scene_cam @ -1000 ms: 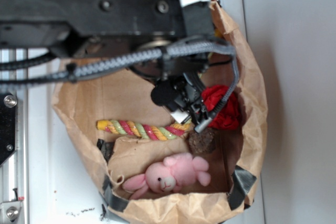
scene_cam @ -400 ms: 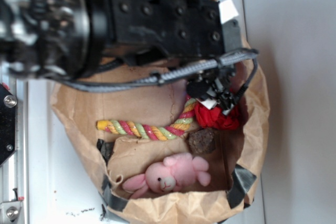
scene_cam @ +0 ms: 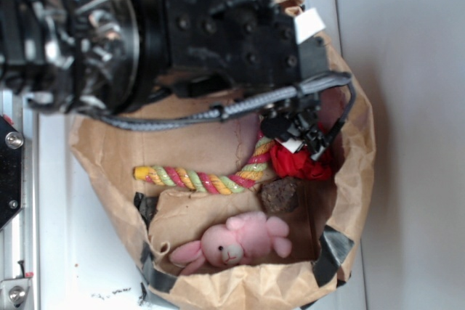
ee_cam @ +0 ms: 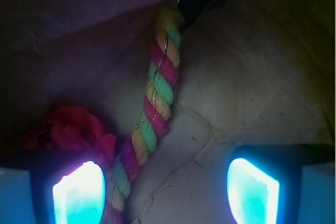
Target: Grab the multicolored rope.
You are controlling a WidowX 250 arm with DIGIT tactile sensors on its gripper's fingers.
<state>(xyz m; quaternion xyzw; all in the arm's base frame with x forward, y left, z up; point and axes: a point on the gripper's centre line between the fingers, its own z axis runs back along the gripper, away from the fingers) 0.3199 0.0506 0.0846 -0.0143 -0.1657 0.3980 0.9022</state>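
The multicolored rope (scene_cam: 207,178) lies bent across the middle of the brown paper bag (scene_cam: 356,143), its upturned end beside the red fabric rose (scene_cam: 301,161). Your gripper (ee_cam: 165,184) hangs above that end, fingers (ee_cam: 252,184) spread wide, holding nothing.

a white tabletop (scene_cam: 80,266) in bright light meets a plain pale grey wall (scene_cam: 414,136).

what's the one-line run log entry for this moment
phase: approach | end effector: open, nothing held | multicolored rope: near left finger, on paper bag floor | grasp: not yet
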